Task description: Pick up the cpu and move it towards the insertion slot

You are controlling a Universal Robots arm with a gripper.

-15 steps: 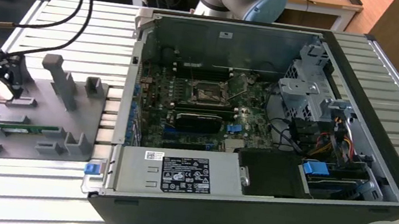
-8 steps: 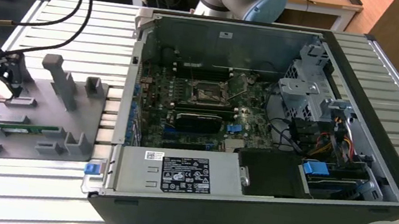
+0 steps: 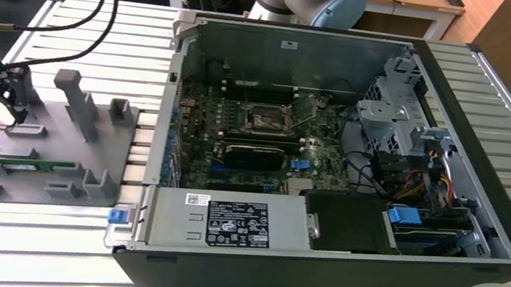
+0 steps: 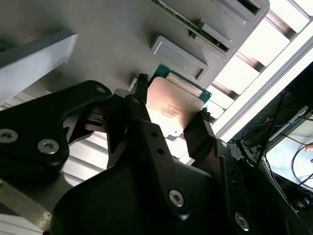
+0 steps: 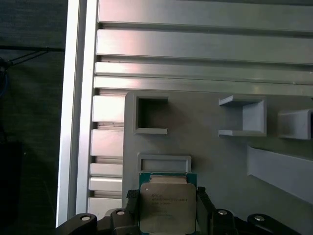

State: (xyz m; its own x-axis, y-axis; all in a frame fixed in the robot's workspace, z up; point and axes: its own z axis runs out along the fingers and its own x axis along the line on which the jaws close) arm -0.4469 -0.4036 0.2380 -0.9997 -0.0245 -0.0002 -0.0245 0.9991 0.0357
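Jaws of the gripper [image 5: 167, 200] pinch the cpu [image 5: 167, 211] by two opposite edges, at the grey holder [image 5: 215, 156] on the bench [image 3: 26, 232]; the insertion slot [image 3: 264, 119] lies well apart, inside the computer case [image 3: 435, 286] toward the exterior view's right.

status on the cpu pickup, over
Claw shut on cpu, at the grey tray. Insertion slot apart, inside the open case. Case wall stands between.

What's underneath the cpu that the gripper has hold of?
Under the cpu, flanked by the gripper, is the grey holder tray, with a raised rectangular frame beside its edge. The chip covers the spot directly beneath, so contact with the tray cannot be seen.
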